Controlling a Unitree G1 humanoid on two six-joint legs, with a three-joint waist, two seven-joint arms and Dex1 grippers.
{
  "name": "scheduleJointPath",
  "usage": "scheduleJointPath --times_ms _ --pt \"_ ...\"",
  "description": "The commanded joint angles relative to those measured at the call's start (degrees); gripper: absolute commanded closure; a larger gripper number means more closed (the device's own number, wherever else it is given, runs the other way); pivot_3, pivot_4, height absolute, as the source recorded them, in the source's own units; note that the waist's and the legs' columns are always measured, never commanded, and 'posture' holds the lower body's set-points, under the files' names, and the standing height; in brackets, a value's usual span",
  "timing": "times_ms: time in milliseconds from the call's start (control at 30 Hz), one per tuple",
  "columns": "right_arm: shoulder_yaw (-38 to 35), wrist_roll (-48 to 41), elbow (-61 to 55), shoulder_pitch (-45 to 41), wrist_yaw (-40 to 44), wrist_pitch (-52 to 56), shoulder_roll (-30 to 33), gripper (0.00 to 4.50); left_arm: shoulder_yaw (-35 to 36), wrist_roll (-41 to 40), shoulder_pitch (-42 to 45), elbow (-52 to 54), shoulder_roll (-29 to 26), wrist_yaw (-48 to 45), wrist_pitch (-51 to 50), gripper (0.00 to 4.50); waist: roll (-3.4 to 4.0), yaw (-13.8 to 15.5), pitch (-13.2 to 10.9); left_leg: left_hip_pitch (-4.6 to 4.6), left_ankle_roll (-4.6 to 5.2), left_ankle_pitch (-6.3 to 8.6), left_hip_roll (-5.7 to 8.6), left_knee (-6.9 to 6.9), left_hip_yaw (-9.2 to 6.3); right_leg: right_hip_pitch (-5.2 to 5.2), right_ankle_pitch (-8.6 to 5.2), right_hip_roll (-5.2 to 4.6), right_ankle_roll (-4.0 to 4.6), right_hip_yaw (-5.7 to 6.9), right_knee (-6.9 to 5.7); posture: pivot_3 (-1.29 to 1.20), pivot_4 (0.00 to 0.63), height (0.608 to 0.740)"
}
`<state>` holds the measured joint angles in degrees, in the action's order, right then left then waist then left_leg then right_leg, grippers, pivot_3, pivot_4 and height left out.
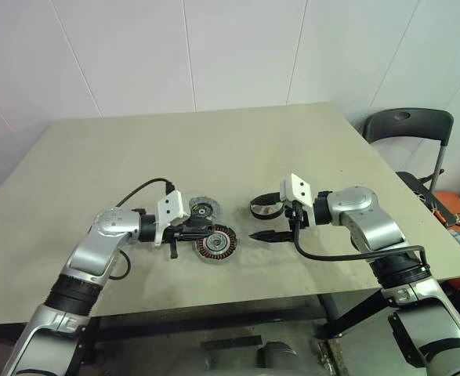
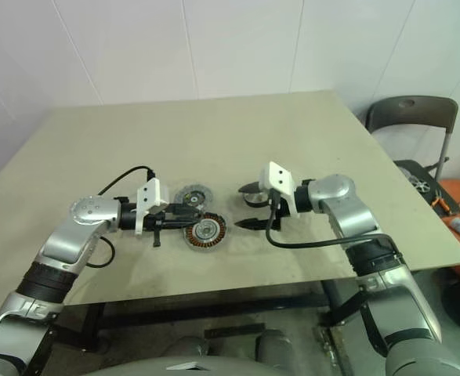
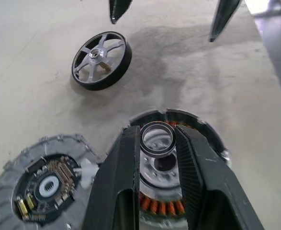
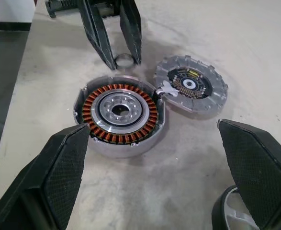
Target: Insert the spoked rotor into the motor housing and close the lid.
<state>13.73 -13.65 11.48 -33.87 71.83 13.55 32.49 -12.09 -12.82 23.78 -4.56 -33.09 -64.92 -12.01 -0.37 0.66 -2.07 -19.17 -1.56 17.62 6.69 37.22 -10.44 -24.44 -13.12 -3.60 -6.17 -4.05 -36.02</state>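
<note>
Broadly, a pale beige rectangular surface point(image 1: 214, 157) carries everything, with a dark folding chair point(image 1: 408, 125) standing off its far right corner.

Both silver-and-black arms reach inward over the near part of the surface, their tips facing each other. The left jaws point(image 3: 158, 143) are closed on a small clear-and-silver ring point(image 3: 158, 139), pinching it between two black fingers point(image 3: 123, 182) just above the motor housing. The right jaws point(image 4: 154, 143) stand spread wide with nothing between them — their two black textured pads point(image 4: 66, 167) frame the housing from the other side, a little apart from it.

The motor housing point(image 4: 118, 115), a round silver-rimmed shell with a ring of copper-brown windings around a shiny silver centre, lies flat on the surface between the two arms, nearer the left one. The lid point(image 4: 192, 87), a flat grey metal disc with a notched edge and a dark centre showing small gold and black parts, lies face up just beside the housing, touching or nearly touching its rim, on the side farther from the robot.

The spoked rotor point(image 3: 101, 60), a small wheel with black outer rim and silver spokes and hub, rests tilted on the surface under the right arm, well apart from the housing.
</note>
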Motion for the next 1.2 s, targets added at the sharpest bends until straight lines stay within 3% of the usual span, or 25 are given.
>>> scheduleJointPath --times_ms 33,633,1200 --pt "-2.0 -0.5 -1.6 -0.9 -0.3 -0.6 0.4 0.0 -0.5 1.5 2.3 -1.3 0.9 1.0 -0.2 3.74 0.0 0.0 0.0 0.0 0.0 0.0 0.0 0.0 0.0 0.0 0.0 0.0 0.0 0.0 0.0 0.0 0.0 0.74" --pt "-2.1 -0.7 -2.3 -0.3 -1.3 -0.1 0.1 0.0 -3.1 6.5 3.8 -5.0 3.1 2.2 1.2 3.74 -0.01 0.1 0.0 -0.02 0.0 0.0 0.0 0.06 -0.01 0.0 0.03 0.0 -0.02 0.0 -0.01 0.0 0.0 0.74" --pt "-1.8 -0.6 -2.6 0.0 -0.4 0.6 0.5 0.0 -3.0 4.4 3.4 -3.2 3.8 -2.7 -0.8 3.74 -0.01 0.1 0.0 -0.02 0.0 0.0 0.0 0.07 -0.01 0.0 0.03 0.0 -0.02 0.0 -0.01 0.0 0.0 0.74"
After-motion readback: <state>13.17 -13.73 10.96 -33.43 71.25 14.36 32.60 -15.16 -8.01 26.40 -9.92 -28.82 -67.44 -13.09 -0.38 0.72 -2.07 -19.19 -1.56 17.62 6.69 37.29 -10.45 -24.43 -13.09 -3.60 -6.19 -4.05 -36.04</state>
